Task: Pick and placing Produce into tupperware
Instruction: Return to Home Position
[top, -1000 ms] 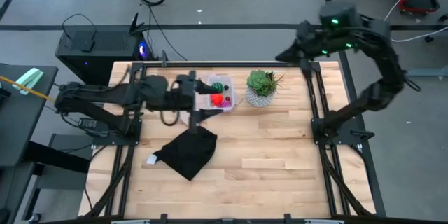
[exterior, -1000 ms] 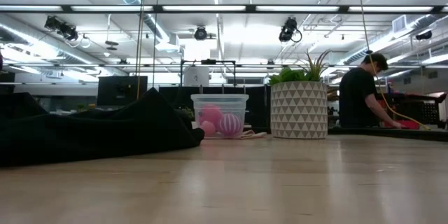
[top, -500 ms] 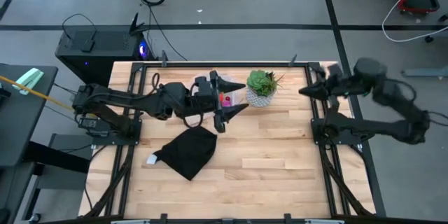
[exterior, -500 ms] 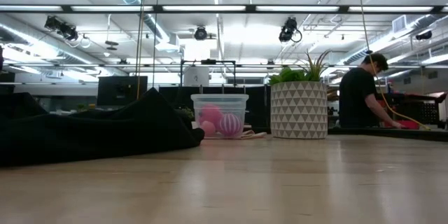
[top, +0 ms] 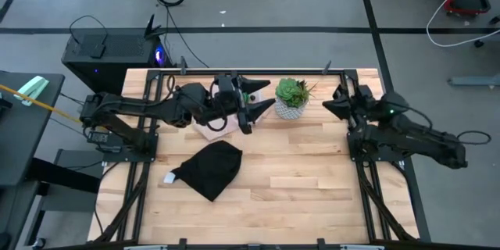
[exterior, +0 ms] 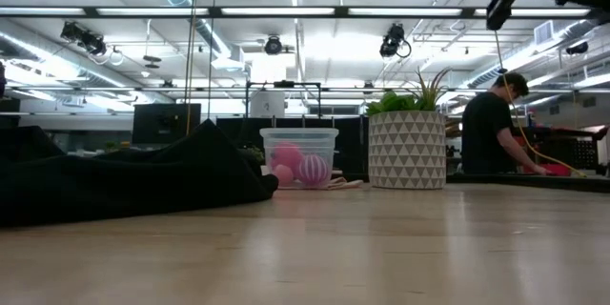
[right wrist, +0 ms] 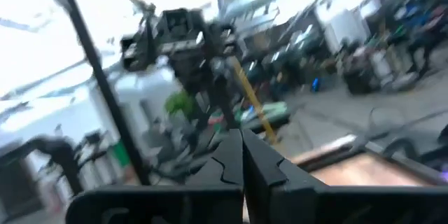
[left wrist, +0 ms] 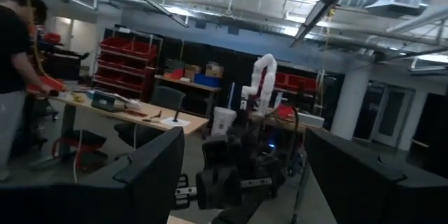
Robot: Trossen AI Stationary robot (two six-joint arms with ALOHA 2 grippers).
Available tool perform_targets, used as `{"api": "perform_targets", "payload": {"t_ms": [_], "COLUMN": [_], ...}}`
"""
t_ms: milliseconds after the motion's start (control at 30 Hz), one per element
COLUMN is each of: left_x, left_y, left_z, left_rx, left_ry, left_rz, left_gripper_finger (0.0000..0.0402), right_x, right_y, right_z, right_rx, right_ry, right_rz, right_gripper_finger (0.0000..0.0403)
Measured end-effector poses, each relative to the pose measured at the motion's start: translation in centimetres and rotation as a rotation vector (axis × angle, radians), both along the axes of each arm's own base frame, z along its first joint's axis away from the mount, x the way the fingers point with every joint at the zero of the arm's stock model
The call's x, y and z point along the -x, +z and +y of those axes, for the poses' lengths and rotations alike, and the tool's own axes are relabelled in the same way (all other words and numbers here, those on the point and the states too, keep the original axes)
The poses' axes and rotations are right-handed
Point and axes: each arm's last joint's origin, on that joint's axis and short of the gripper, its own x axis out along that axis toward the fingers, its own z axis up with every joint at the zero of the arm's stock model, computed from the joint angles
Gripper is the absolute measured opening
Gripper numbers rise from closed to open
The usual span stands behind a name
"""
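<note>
Fingers of the left gripper (top: 266,96) were spread wide, holding nothing, as the left wrist view's two separated dark fingers (left wrist: 150,175) also showed. It hung above the far middle of the table (top: 312,183), just beside the plant pot (top: 291,110), with a pale pinkish sheet (top: 209,130) under the arm. The right gripper (top: 330,105) hung well above the table at the far right side, its fingers (right wrist: 262,164) pressed together.

In the low view the tupperware (exterior: 298,157) stood upright on the wood, clear-walled and without a lid, between a black cloth (exterior: 124,176) and the pot. Inside lay the produce (exterior: 288,160): a pink ball and a striped magenta piece, touching. The near half of the table was bare boards apart from the black cloth. A person (exterior: 488,124) stood in the room beyond.
</note>
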Motion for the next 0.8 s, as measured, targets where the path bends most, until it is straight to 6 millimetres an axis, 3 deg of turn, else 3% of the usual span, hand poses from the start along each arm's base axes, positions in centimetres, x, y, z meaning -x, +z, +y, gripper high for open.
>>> {"api": "perform_targets", "payload": {"t_ms": [200, 367, 800], "left_x": [0.0, -0.1, -0.1], "left_y": [-0.1, -0.1, -0.2], "left_z": [0.3, 0.8, 1.5], "left_rx": [0.003, 0.003, 0.003], "left_ry": [0.019, 0.035, 0.054], "left_rz": [0.008, 0.016, 0.023], "left_gripper_finger": [0.0302, 0.0302, 0.0302], "right_x": [-0.1, -0.3, -0.5], "right_y": [-2.3, -4.1, -4.7], "right_z": [-0.4, -0.7, -1.0], "right_rx": [0.000, -0.042, -0.009], "right_ry": [-0.112, -0.139, -0.187], "right_rz": [-0.174, -0.156, -0.107], "right_gripper_finger": [0.0000, 0.0000, 0.0000]}}
